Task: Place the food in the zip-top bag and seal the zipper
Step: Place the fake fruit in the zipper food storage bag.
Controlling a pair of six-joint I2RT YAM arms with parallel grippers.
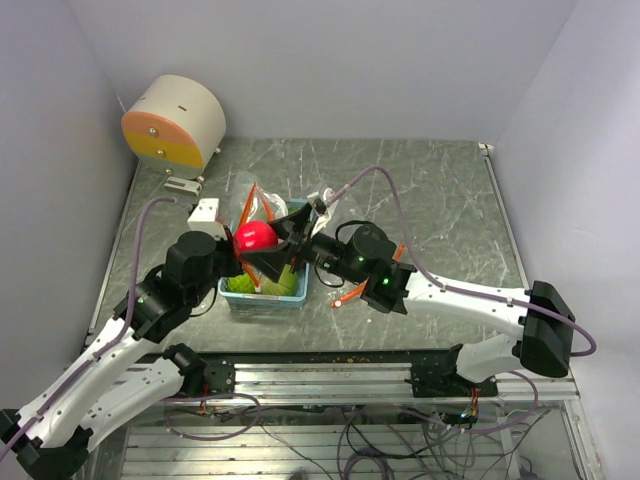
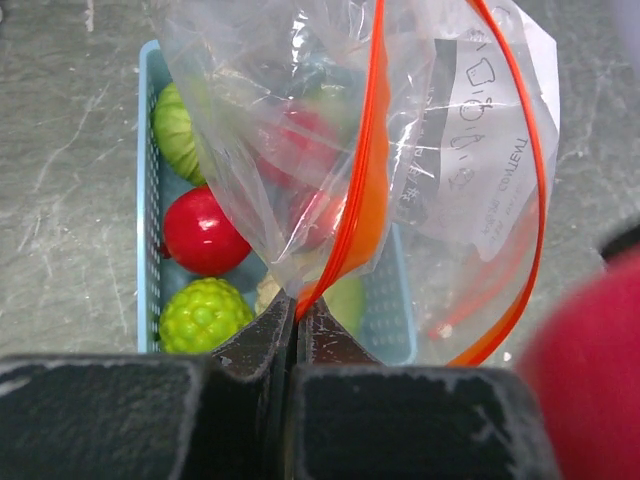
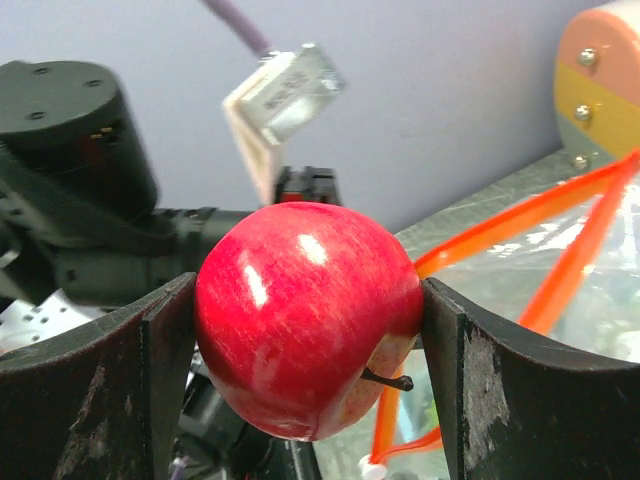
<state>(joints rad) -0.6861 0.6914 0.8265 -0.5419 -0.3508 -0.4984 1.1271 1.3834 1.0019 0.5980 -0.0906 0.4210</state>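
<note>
Grip check: apple point(image 3: 300, 330) is clamped in your right gripper point(image 3: 308, 300), one finger on each flank, stem low on the right-finger side. Your left gripper point(image 2: 295, 322) is pinched tight on the zip-top bag point(image 2: 300, 120) at its orange zipper rim point(image 2: 365, 160), holding the mouth up over the light blue tray point(image 2: 148, 250). The tray sits left of centre, toward the near edge of the tabletop.

Step in hand, as I read it: get the apple through the mouth.
- Line it up over the gap between the two zipper strips before you descend.
- The film looks floppy, so a finger snagging one strip could fold the mouth shut.
- Go in past the rim, then let go.
- Hold the left pinch firm, with no sideways pull.

Views:
- Top camera: apple hangs just beside the bag mouth, above the tray. Both wrist cams also show it beside the mouth.
- Left wrist: the tray holds a red ball point(image 2: 203, 232), a ribbed green head point(image 2: 175, 130) and a bumpy green ball point(image 2: 205, 315). There are red shapes behind the film; can't tell whether they're inside the bag or in the tray behind it.
- Right wrist: only view confirming the apple is centred between the fingers.
</note>
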